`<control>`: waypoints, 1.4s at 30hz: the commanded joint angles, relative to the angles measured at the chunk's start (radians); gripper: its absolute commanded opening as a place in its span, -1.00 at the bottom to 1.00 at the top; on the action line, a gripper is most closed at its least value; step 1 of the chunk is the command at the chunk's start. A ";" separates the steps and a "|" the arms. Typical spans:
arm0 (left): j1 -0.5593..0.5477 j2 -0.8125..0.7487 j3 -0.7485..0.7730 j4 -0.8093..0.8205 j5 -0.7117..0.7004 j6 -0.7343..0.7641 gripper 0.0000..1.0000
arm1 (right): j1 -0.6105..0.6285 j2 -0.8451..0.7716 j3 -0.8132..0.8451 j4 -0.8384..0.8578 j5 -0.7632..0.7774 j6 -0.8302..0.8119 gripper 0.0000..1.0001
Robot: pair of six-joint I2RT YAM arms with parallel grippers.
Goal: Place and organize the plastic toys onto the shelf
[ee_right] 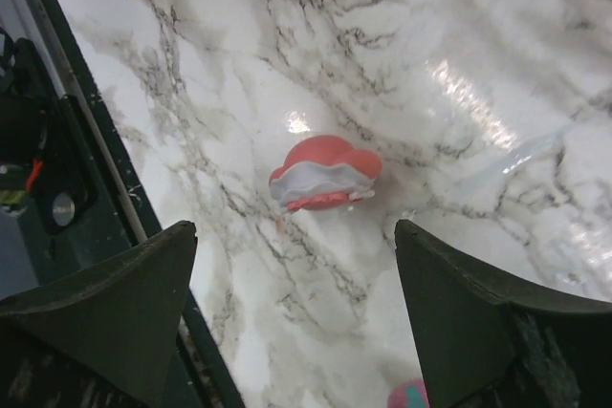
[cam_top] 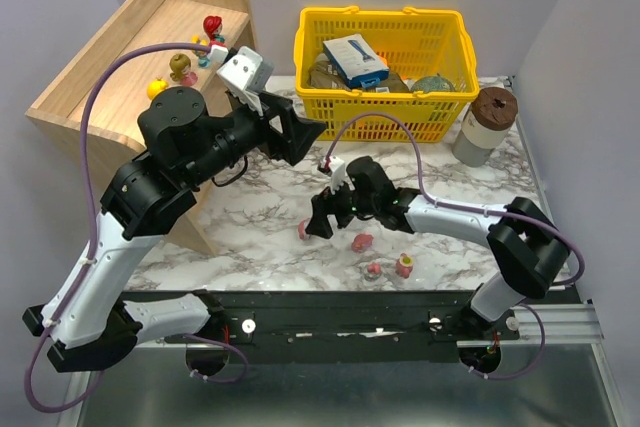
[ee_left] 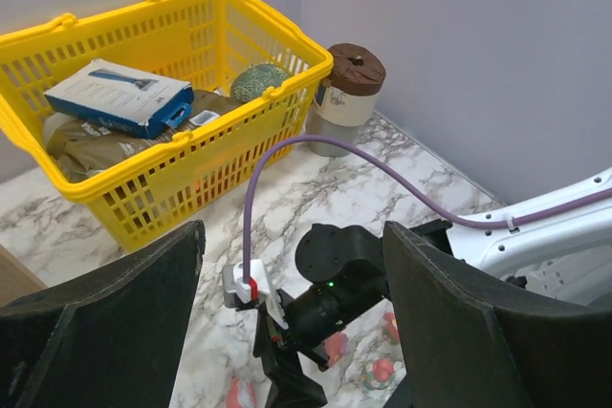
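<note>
The light-wood shelf (cam_top: 120, 57) stands at the back left with a red toy (cam_top: 212, 26), an olive toy (cam_top: 181, 68) and a yellow toy (cam_top: 156, 89) on it. Several small toys lie on the marble: a pink-and-white one (cam_top: 304, 231) (ee_right: 323, 173), a pink one (cam_top: 362, 242), a red one in a ring (cam_top: 374, 272) and a pink-and-yellow one (cam_top: 404, 266). My right gripper (cam_top: 322, 222) (ee_right: 292, 317) is open, hovering just above the pink-and-white toy. My left gripper (cam_top: 300, 132) (ee_left: 292, 317) is open and empty, raised between the shelf and the basket.
A yellow shopping basket (cam_top: 385, 127) with boxes and packets stands at the back centre. A grey canister with a brown lid (cam_top: 487, 125) stands to its right. The black rail (cam_top: 330, 312) runs along the table's near edge.
</note>
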State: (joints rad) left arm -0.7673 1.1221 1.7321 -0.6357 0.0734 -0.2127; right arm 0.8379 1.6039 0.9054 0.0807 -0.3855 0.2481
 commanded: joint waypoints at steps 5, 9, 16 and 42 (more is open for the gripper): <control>-0.004 -0.022 0.021 -0.016 -0.060 0.053 0.77 | 0.012 0.024 -0.045 0.203 0.050 -0.268 1.00; -0.004 -0.016 0.015 -0.025 -0.063 0.058 0.84 | 0.029 0.060 -0.045 0.246 0.030 -0.306 1.00; -0.004 -0.010 0.023 -0.033 -0.096 0.076 0.93 | 0.087 0.139 -0.023 0.271 0.023 -0.334 1.00; -0.004 -0.021 0.037 -0.073 -0.155 0.101 0.97 | 0.105 0.214 0.004 0.289 0.123 -0.185 -0.27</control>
State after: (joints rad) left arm -0.7681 1.1233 1.7447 -0.6907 -0.0368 -0.1234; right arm 0.9367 1.8408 0.8776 0.3691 -0.2920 0.0284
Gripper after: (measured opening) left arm 0.988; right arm 0.683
